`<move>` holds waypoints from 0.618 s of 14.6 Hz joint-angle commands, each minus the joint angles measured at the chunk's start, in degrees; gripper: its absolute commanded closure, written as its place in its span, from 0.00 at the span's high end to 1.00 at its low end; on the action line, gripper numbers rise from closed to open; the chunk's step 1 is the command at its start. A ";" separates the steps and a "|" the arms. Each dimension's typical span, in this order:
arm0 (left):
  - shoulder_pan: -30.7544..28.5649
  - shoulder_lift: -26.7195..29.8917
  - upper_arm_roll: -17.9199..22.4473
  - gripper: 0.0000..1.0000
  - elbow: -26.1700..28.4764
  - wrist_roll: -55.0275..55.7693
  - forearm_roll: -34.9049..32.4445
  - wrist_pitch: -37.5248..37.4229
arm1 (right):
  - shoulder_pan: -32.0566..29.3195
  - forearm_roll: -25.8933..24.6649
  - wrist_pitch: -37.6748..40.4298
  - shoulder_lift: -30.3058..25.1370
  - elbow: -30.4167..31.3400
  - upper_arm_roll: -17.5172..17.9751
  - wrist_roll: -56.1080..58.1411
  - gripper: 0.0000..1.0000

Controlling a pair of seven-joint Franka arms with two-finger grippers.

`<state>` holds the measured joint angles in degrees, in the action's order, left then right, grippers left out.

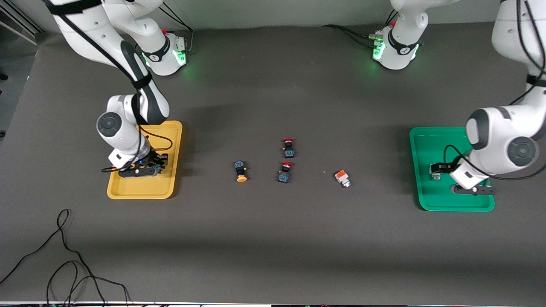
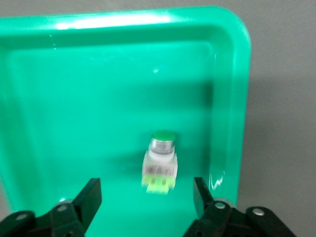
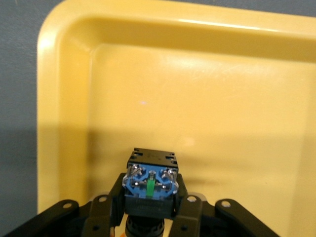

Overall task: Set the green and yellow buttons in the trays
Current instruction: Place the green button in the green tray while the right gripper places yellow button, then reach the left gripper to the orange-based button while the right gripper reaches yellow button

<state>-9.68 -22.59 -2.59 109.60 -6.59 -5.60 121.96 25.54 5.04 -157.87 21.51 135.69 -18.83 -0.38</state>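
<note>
My left gripper (image 2: 143, 197) hangs spread over the green tray (image 2: 232, 98), green button (image 2: 160, 160) lying between its jaws, while the right gripper (image 3: 148, 207) pinches a blue-bodied button (image 3: 150, 185) over the yellow tray (image 3: 64, 98).

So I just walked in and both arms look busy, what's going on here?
Two arms are sorting push-button switches into trays. The left hand, open, is over the shallow green plastic tray, where a pale grey green-capped button lies between its fingers. The right hand is shut on a dark blue-bodied button over the shallow yellow plastic tray. On the table between the trays lie a yellow-capped button, two red-capped switches and an orange-topped grey button.
</note>
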 commanded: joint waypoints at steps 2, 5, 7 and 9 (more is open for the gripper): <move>-0.25 2.11 -0.49 0.90 -17.28 -1.50 -0.03 -21.73 | 0.48 0.67 -0.60 -0.15 -0.25 -0.07 1.17 0.26; 2.90 2.64 -0.93 0.98 -18.46 1.56 0.50 -22.38 | 0.56 0.67 1.33 -1.72 -0.34 0.02 1.00 0.99; 6.59 2.38 -1.02 0.99 -18.02 6.82 1.37 -22.03 | 0.65 0.67 9.20 -5.40 -2.34 -0.07 0.56 1.00; 10.80 2.47 -1.02 1.00 -16.96 11.48 3.91 -21.15 | 0.48 0.67 21.66 -9.19 -7.17 -0.51 0.38 1.00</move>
<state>-3.15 -19.98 -4.23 91.91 0.05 -3.31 100.22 25.72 5.05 -146.81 17.93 132.02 -18.73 -0.39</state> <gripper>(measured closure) 0.004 0.057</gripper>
